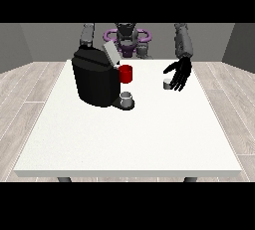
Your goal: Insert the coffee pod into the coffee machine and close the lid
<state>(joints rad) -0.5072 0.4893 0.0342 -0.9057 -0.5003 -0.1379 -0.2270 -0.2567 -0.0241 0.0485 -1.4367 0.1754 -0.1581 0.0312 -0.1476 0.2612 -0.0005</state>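
A black coffee machine (94, 80) stands on the white table (129, 134) at the left, its grey lid (111, 53) raised and tilted. A small grey cup (127, 98) sits on the machine's base at the front. The small grey coffee pod (168, 84) rests on the table at the right. The hand at the view's right (180, 73) hangs just beside and above the pod, fingers spread and pointing down, holding nothing. The hand at the view's left is hidden behind the machine; only its arm (87, 35) shows.
The machine's red pod holder sticks out above the grey cup. The table's front half is bare white surface, with its front edge near the camera.
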